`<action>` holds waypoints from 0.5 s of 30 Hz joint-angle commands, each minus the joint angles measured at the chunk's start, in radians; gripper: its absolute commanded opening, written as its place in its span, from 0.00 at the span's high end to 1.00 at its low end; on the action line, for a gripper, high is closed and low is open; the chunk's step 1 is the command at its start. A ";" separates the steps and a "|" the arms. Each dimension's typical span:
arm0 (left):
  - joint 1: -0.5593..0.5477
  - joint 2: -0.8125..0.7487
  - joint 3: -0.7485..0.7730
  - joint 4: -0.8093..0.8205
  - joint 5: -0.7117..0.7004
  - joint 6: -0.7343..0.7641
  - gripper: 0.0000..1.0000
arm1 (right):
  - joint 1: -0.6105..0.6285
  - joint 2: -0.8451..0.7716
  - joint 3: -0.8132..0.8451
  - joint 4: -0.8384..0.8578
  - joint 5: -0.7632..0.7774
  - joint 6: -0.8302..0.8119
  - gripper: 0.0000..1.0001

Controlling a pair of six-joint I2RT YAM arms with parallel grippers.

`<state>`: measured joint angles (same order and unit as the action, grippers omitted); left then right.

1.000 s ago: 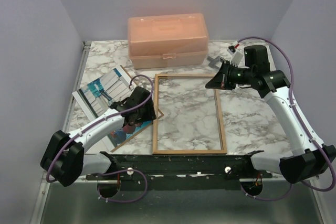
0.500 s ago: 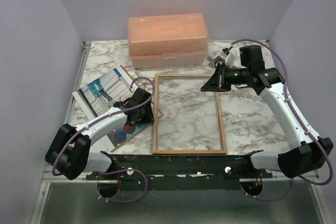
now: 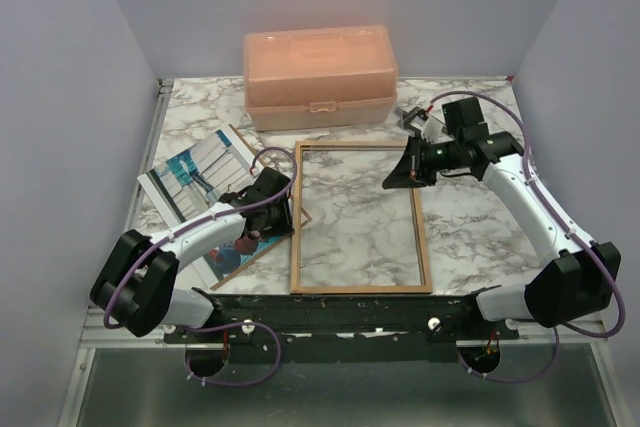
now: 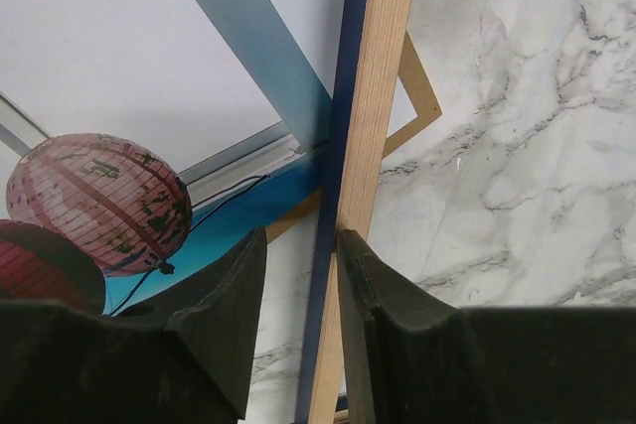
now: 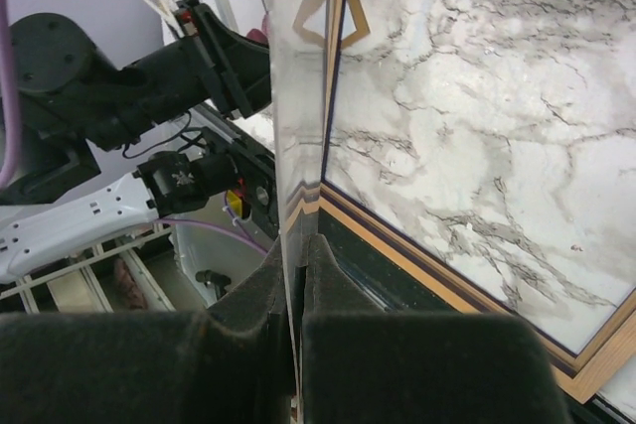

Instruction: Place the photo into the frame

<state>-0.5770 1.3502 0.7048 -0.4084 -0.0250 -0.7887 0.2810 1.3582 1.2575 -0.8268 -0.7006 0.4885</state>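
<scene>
Your right gripper hangs high over the frame, pinched closed. Your left gripper straddles the left rail, slightly parted; the photo lies just left of it

The left arm lies low, reaching forward and inward, the left gripper a little parted. The right arm arches inward, the right gripper tipped down, pinched nearly together.
</scene>
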 commanded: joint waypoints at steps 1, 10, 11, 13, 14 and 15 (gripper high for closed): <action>0.004 0.019 0.008 -0.012 -0.012 0.019 0.66 | -0.003 0.020 -0.021 -0.002 0.005 -0.017 0.99; 0.004 0.032 0.010 -0.014 -0.009 0.023 0.68 | -0.009 0.046 -0.058 0.041 -0.030 -0.013 0.99; 0.004 0.032 0.010 -0.015 -0.009 0.025 0.69 | -0.011 0.049 -0.064 0.047 -0.033 -0.012 1.00; 0.004 0.034 0.010 -0.015 -0.008 0.026 0.69 | -0.015 0.056 -0.066 0.054 -0.035 -0.015 0.99; 0.005 0.035 0.010 -0.015 -0.007 0.027 0.70 | -0.016 0.059 -0.066 0.054 -0.039 -0.016 0.99; 0.004 0.036 0.010 -0.014 -0.007 0.027 0.70 | -0.016 0.061 -0.063 0.057 -0.040 -0.018 0.99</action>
<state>-0.5770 1.3605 0.7113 -0.4072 -0.0174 -0.7845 0.2752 1.4029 1.1984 -0.8051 -0.7021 0.4854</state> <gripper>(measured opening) 0.310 0.038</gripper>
